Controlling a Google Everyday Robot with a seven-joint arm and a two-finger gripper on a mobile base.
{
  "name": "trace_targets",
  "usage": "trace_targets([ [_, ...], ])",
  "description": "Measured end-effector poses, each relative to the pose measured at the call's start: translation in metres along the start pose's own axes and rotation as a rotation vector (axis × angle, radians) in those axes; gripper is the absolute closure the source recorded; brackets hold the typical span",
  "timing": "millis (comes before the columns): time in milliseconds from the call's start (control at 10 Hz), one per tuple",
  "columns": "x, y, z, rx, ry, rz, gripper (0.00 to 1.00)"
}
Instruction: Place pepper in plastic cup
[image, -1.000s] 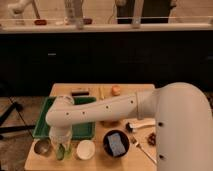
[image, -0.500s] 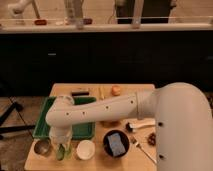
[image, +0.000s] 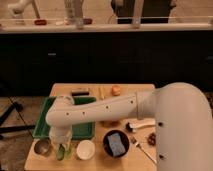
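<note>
The pepper (image: 60, 152) is seen as a thin green shape right below the gripper (image: 59, 145), down inside the plastic cup (image: 61, 153). Whether the pepper is held cannot be told. The metal cup (image: 42, 147) sits just to one side of the gripper and the white cup (image: 85, 149) just to the other. The green tray (image: 85, 131) lies right behind it. The pepper should be let go gently and the gripper lifted straight up, so the neighbours are not bumped.
</note>
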Motion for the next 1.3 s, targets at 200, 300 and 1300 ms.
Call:
trace_targets([
  [200,0.0000,0.0000,0.0000,0.000,0.000,0.000,0.67],
  [300,0.0000,0.0000,0.0000,0.000,0.000,0.000,0.57],
  [1300,-0.0001,-0.0001,0.0000,0.000,0.000,0.000,0.20],
])
